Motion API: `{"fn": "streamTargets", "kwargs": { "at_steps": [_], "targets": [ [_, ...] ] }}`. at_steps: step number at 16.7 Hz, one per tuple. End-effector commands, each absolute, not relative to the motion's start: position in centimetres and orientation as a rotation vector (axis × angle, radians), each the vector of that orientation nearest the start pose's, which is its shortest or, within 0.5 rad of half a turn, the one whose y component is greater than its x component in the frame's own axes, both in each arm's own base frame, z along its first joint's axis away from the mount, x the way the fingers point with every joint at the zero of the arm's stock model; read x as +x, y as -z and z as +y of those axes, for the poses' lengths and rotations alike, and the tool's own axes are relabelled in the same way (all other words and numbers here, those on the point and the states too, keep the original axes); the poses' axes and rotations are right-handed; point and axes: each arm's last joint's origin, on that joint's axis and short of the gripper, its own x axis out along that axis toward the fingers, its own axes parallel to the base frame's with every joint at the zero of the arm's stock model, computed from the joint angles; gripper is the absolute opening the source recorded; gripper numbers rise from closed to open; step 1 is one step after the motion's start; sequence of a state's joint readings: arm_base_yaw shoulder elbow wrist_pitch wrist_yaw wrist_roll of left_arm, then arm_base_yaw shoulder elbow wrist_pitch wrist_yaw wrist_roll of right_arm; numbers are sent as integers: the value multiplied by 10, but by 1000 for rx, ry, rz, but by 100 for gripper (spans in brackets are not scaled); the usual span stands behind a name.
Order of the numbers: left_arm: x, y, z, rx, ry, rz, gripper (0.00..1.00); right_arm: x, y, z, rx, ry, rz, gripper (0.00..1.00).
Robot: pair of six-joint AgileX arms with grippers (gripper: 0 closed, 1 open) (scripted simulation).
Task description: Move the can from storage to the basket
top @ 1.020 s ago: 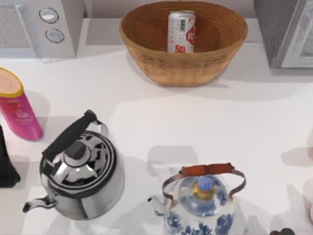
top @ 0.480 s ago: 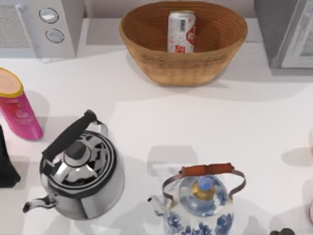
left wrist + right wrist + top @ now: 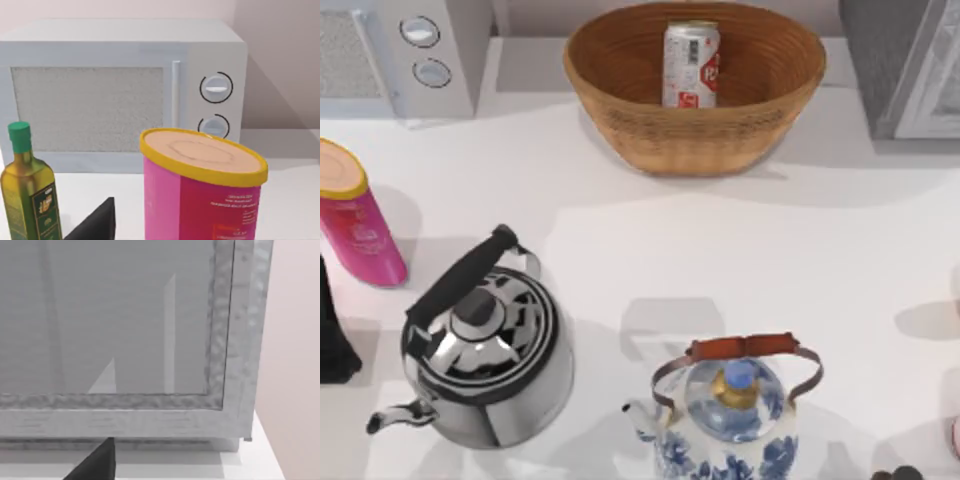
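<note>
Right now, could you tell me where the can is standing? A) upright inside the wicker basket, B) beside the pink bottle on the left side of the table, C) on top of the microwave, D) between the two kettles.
A: in the top view the can stands upright inside the basket, its wicker wall rising around it, far from both kettles and the pink bottle.

Top view overhead, facing down on white table (image 3: 620, 220), left wrist view low and close, facing pink bottle (image 3: 200, 192) and microwave (image 3: 120, 95), both shared with top view, right wrist view close on grey cabinet (image 3: 125, 325)
</note>
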State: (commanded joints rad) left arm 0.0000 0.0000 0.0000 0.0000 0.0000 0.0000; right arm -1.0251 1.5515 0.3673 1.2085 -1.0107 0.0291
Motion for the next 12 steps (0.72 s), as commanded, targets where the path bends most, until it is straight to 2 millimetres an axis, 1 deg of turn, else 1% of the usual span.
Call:
{"fn": "streamTargets", "kwargs": {
  "at_steps": [3, 6, 9, 12],
  "targets": [
    [106, -160, -1, 0, 0, 0, 100, 155, -162, -202, 3, -3, 3, 100],
    [106, -160, -1, 0, 0, 0, 100, 163, -177, -218, -1, -4, 1, 100],
    [106, -160, -1, 0, 0, 0, 100, 175, -211, -244, 0, -5, 3, 100],
    [106, -160, -1, 0, 0, 0, 100, 186, -261, -266, 12, -5, 10, 100]
  ]
}}
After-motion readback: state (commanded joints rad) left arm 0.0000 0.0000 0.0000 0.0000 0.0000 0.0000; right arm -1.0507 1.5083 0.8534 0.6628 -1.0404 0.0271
